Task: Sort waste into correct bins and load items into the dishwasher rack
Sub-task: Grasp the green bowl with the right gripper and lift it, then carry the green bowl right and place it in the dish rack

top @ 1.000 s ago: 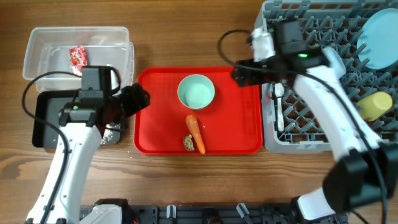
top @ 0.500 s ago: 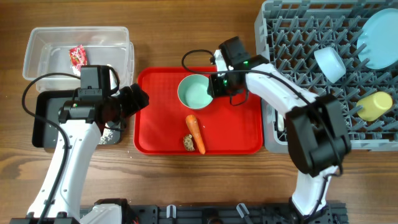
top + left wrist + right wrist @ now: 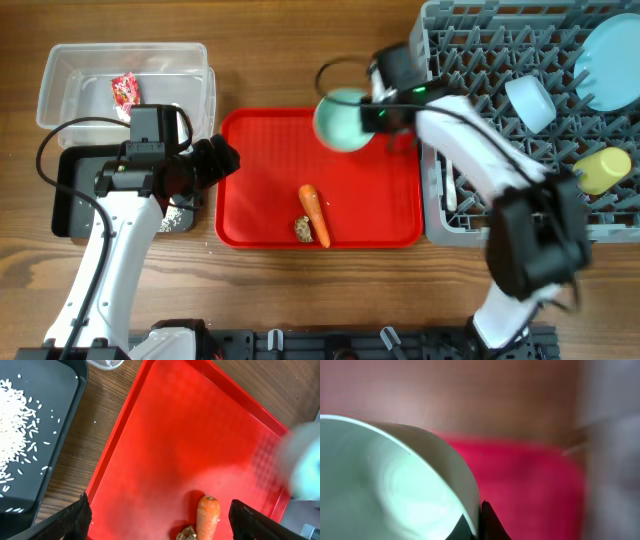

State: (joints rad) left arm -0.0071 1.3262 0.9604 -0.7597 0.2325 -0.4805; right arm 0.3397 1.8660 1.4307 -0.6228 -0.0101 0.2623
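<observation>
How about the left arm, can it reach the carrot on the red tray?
Probably yes: the left tool is open and the carrot lies bare on the red tray, nothing between them.

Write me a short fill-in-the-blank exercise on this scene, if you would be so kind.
1. The right tool holds the mint green ____.
2. The left tool is ____ and empty.
3. The carrot lies beside a brown lump on the ____ tray.
Missing: bowl; open; red.

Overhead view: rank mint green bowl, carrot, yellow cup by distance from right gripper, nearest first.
1. mint green bowl, held at its rim by the right gripper.
2. carrot, on the red tray.
3. yellow cup, far right side of the rack.
</observation>
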